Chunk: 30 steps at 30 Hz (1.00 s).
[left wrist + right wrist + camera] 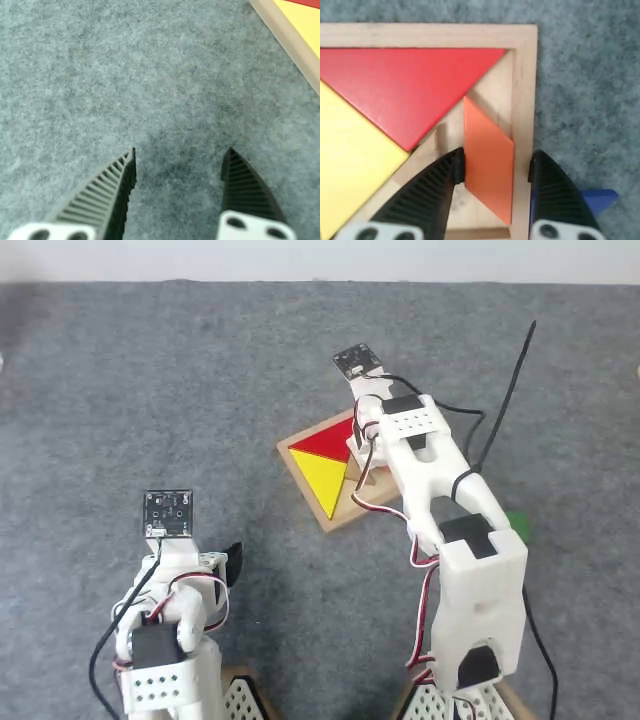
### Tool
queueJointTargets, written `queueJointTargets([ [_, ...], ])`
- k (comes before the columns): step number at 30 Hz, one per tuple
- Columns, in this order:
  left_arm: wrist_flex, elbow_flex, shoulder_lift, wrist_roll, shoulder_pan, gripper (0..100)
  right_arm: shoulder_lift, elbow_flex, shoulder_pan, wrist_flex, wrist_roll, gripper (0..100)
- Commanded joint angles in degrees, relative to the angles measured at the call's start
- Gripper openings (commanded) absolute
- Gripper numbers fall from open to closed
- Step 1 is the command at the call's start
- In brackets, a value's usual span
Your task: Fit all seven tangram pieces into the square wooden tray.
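- Tray [304, 490] is sitting corner-on on the mat [150, 390], and you're looking at it partly filled.
- Red triangle [405, 85] is lying flat inside the tray, with its long side along one rim.
- Yellow triangle [350, 170] is lying inside the tray too, edge to edge with the red triangle.
- Orange piece [489, 165] is lying in the tray against the rim, just beside the red triangle's tip. Bare wood is showing around it.
- Your right claw [497, 160] is hanging over that side of the tray, released. One finger is touching the orange piece's inner edge and the other is sitting over the tray rim, so it's gripping nothing.
- Blue piece [597, 197] is lying on the mat just outside the tray, peeking out behind the outer finger.
- Green piece [517, 525] is lying on the mat away from the tray, past the right arm.
- Your left claw [177, 157] is hovering released over bare mat, well apart from the tray. Its camera is catching one tray corner.
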Motion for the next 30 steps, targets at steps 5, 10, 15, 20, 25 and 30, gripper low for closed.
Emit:
queueJointTargets([
  [5,0.26,-1.27,-1.23,0.44,0.09,27,-6.9,-0.88,-2.24,2.86,0.7,17.5],
  [10,0.26,-1.27,-1.23,0.44,0.09,27,-8.31,-0.88,-3.12,6.37,0.79,28.4],
  [15,0.26,-1.27,-1.23,0.44,0.09,27,-8.13,-0.88,-3.38,6.64,0.44,33.8],
  [20,0.26,-1.27,-1.23,0.44,0.09,27,-8.13,0.09,-4.35,6.64,-1.41,32.9],
  [25,0.26,-1.27,-1.23,0.44,0.09,27,-8.04,2.55,-5.49,6.11,-0.35,32.9],
  [30,0.26,-1.27,-1.23,0.44,0.09,27,-5.85,2.46,-5.14,6.11,0.0,27.9],
])
